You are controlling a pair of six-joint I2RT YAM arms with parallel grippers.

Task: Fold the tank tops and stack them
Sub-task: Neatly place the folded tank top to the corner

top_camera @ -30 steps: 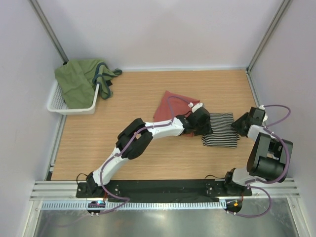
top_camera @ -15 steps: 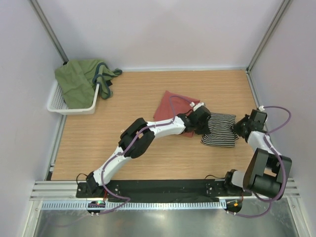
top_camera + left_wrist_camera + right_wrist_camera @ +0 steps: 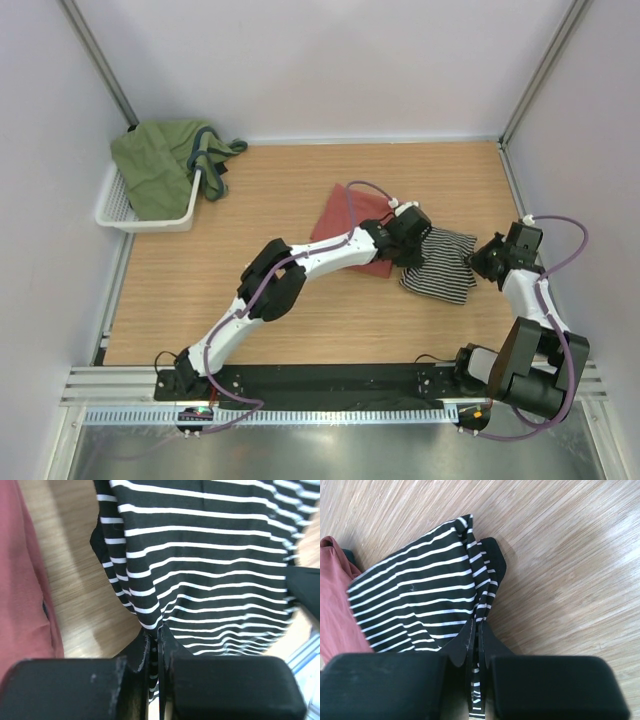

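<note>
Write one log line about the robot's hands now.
left hand: shut on striped top | right hand: shut on striped top | red top: not held

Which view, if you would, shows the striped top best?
The top view: the striped top shows nearly whole, outline clear. The left wrist view fills with stripes, edges cut off; the right wrist view shows only part, bunched at its near edge.

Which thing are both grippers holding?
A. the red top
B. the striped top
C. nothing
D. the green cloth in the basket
B: in the wrist views the left gripper and the right gripper each pinch shut on an edge of the striped top.
</note>
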